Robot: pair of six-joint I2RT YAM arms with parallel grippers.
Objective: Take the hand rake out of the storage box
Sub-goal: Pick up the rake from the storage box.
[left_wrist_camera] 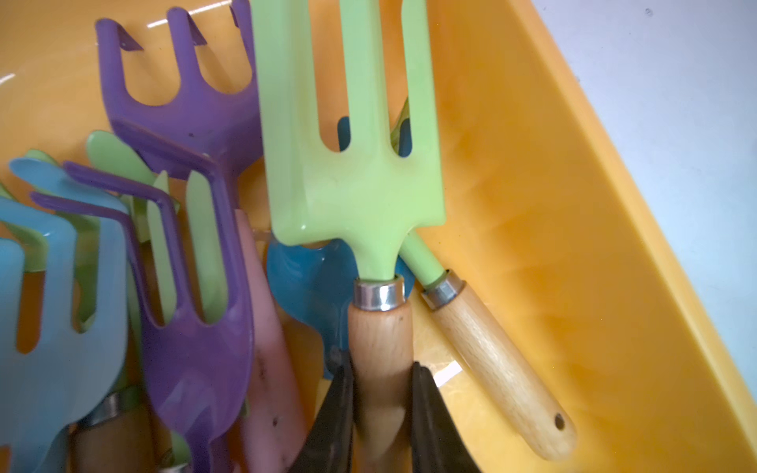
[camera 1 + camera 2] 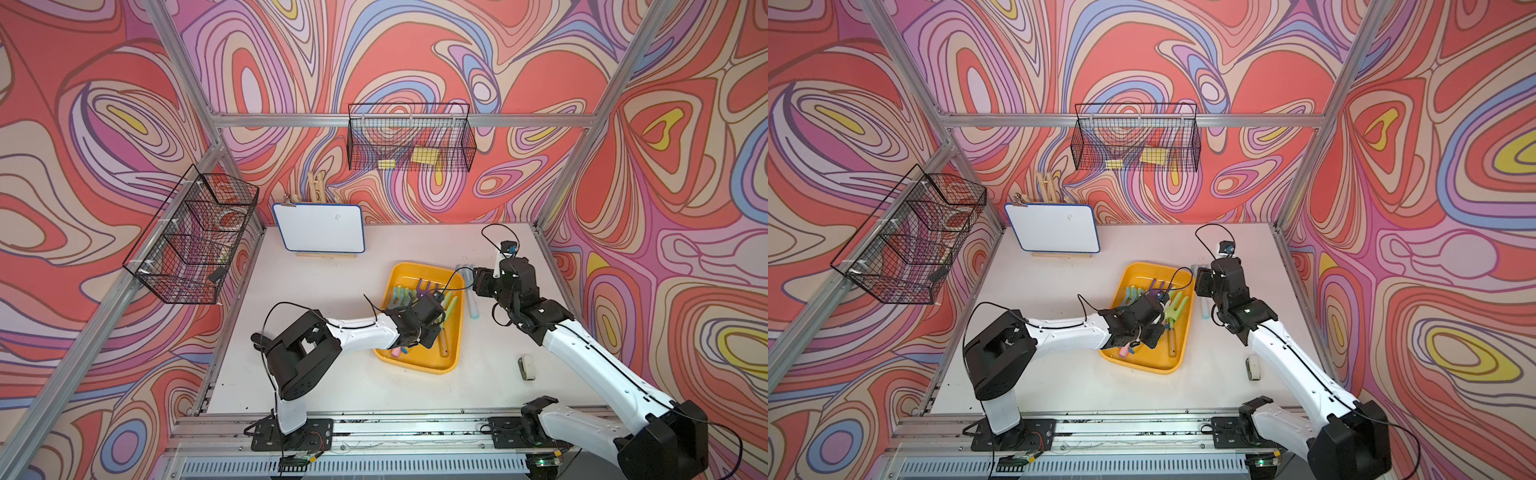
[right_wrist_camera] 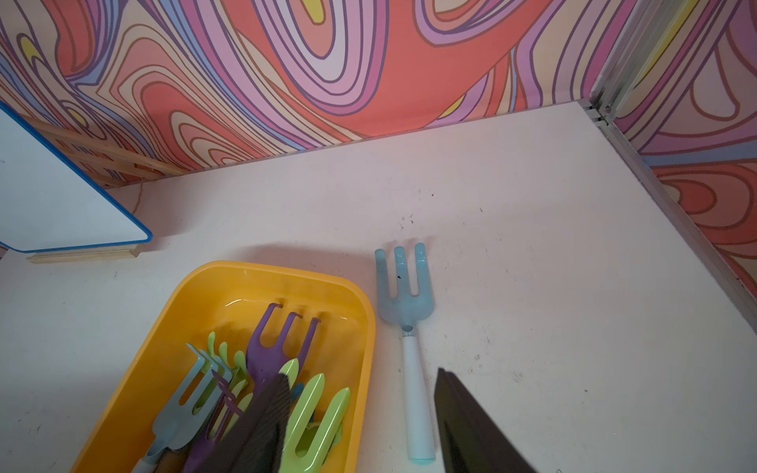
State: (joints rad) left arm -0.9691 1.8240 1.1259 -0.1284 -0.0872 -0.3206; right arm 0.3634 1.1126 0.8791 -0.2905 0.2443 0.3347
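The left gripper was down inside the shallow yellow-orange plastic storage box, and its two black fingers were clamped on the wooden handle of the pale green three-tined hand rake, one on each side just behind the metal collar. The tines pointed away from the fingers. That rake was inside the box, lying over a blue tool and next to a pile of purple, blue, pink and green rakes. A second green tool with a wooden handle lay between it and the box's wall. The right gripper hung above the box's long side, fingers spread wide and holding nothing. Below it a light blue rake with a white handle lay on the white tabletop just beside the box, parallel to that side. Past the box's far end stood a blue-framed whiteboard. A small white block sat apart from the box's near corner. Swirl-patterned walls carried two black wire baskets.
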